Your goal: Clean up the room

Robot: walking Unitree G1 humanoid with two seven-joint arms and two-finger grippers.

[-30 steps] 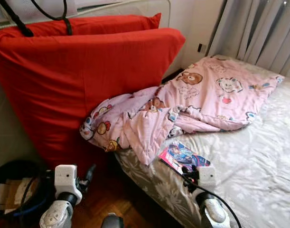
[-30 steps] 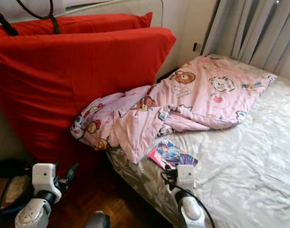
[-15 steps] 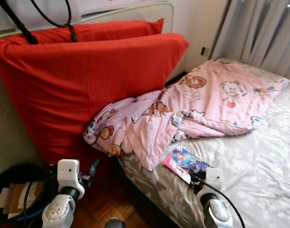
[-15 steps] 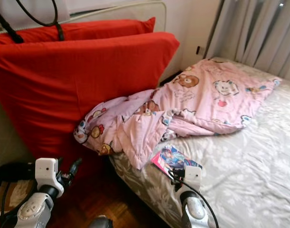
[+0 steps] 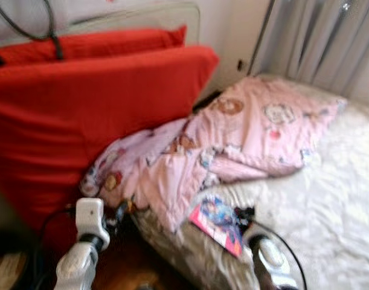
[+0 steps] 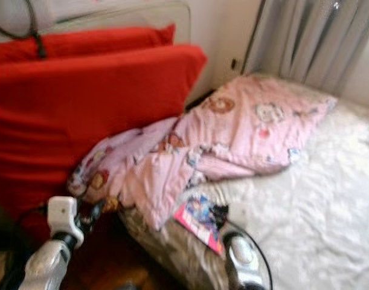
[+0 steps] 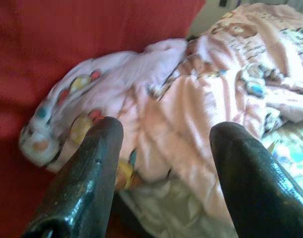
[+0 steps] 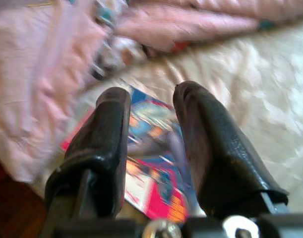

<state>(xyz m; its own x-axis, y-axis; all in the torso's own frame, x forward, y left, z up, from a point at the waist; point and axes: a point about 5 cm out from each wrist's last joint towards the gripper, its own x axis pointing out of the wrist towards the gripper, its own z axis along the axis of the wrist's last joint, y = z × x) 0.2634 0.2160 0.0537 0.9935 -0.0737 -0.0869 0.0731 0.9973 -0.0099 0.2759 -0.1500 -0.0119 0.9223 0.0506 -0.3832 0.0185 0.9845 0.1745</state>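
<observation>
Magazine (image 5: 218,225) lower centre of frame, flat on bed (image 5: 329,199) edge by pink blanket (image 5: 232,139). Right gripper (image 8: 153,148) over it, fingers parted, empty. Left gripper (image 7: 163,163) released (idle). Lower squarely, pinch free edge.

You have a bed (image 5: 329,199) with a pale patterned cover. On it lies a crumpled pink blanket (image 5: 232,139) that spills over the near edge, and a bright magazine (image 5: 217,222) rests flat near that edge, just beside the blanket.
</observation>
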